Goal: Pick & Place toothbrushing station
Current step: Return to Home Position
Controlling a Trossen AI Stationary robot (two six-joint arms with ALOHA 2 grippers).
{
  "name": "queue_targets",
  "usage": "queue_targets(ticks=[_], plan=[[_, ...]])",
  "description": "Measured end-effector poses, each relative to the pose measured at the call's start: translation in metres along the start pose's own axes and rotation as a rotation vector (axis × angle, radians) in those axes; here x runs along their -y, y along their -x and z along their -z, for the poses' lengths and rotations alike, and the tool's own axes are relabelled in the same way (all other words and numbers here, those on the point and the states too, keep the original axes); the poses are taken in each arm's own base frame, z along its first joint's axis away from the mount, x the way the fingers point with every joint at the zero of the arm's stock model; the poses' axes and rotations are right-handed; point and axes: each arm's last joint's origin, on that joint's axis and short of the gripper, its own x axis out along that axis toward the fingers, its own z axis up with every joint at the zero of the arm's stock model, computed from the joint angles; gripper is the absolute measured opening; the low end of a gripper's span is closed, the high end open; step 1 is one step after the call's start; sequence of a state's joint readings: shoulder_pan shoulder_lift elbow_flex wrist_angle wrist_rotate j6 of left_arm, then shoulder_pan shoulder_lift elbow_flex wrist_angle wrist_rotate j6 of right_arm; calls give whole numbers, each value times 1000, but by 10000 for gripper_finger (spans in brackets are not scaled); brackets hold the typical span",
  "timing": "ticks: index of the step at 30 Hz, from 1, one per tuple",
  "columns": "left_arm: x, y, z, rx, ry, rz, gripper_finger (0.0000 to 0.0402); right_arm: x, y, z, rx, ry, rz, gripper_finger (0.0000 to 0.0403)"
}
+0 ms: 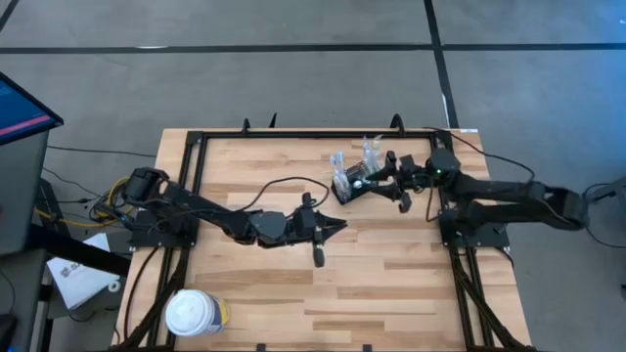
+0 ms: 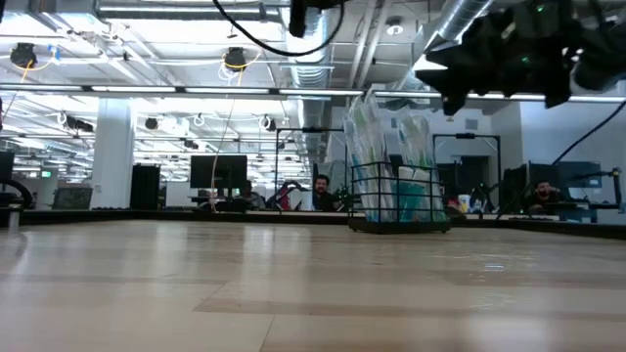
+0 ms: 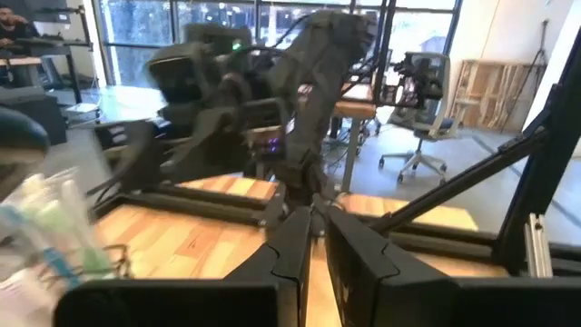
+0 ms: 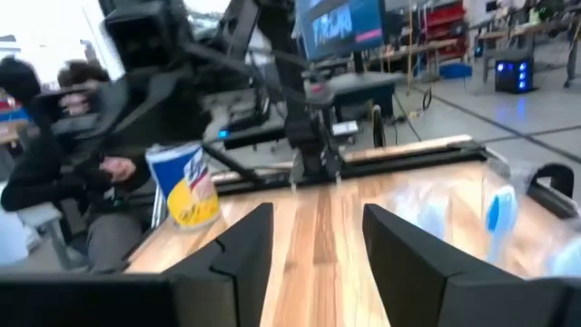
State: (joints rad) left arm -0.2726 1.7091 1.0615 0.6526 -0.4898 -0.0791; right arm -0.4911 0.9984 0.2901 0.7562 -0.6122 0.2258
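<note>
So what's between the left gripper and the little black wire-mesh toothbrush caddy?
Nothing but bare wooden table lies between the left gripper and the black wire-mesh caddy, as the high view shows.

— How's the light on your pale wooden plank surface (image 1: 391, 284)?
— Bright and even from overhead, and my arms throw only faint, soft shadows. Seen level, hanging ceiling lamps (image 2: 235, 59) glare, and the small black wire-mesh caddy (image 2: 399, 200) stands dark against them. Tall windows (image 3: 136, 23) glow with daylight.

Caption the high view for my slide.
Mesh caddy holding toothbrushes, open right gripper beside it, left gripper at mid-table, white-lidded tub at a left corner.
</note>
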Motion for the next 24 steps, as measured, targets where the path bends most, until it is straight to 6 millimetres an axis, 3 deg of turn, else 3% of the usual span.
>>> queue_targets(ticks=[5,10,19,24], plan=[[-13,29,-7,-20,-5,10,30,-18,20,-5,-70,31,-20,143],[-37,76,-7,-14,3,33,30,-36,43,-5,-132,64,-20,123],[-79,154,3,54,99,43,31,-77,100,-12,15,177,-31,108],[-92,177,11,88,194,50,31,-85,105,-20,44,63,-104,108]])
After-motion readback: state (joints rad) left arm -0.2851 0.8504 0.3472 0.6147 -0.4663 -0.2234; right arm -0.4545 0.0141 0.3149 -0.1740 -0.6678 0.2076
